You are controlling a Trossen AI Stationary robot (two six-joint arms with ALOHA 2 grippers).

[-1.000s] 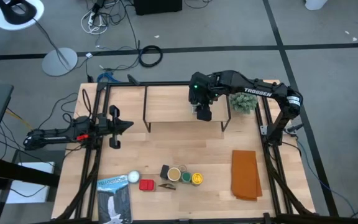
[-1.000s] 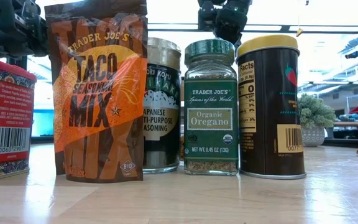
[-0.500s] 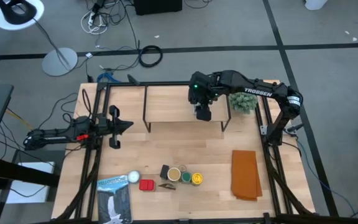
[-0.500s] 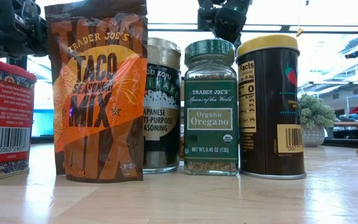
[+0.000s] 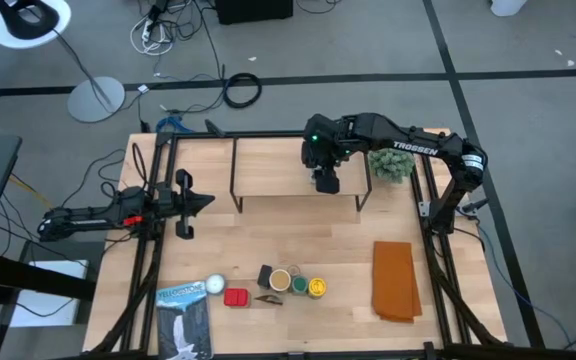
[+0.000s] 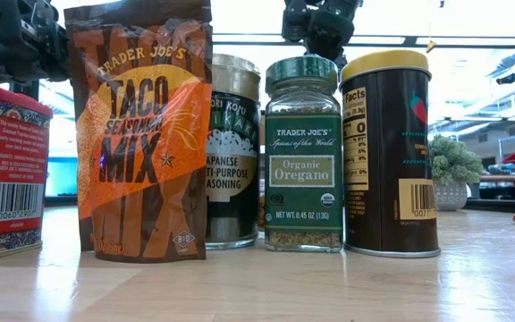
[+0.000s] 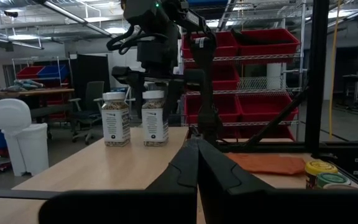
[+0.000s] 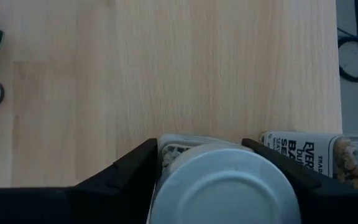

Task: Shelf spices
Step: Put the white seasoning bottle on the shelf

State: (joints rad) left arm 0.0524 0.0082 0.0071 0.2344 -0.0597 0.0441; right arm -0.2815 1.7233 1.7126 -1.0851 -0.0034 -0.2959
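Your right gripper (image 5: 325, 180) is positioned over the right end of the shelf (image 5: 268, 170), at the far side of the table (image 5: 298, 240). Its fingers (image 8: 126, 168) straddle a white-lidded jar (image 8: 222, 186), one on each side of the lid; in the left wrist view this jar (image 7: 155, 118) stands upright on the shelf board. A second jar (image 7: 116, 118) of the same type stands just beside it, also upright.

Your left gripper (image 5: 196, 201) waits at the left edge of the table, its fingers (image 7: 194, 168) pressed together and holding nothing.

The remaining spices are grouped in a row near the front edge of the table: a red tin (image 5: 235, 297), a taco seasoning pouch (image 6: 141, 134), a tan-lidded seasoning jar (image 6: 233, 152), a green-lidded oregano jar (image 6: 303, 152) and a yellow-lidded tin (image 6: 389, 152). An orange cloth (image 5: 395, 280) lies to their right, and a blue-and-white booklet (image 5: 183, 320) to their left.
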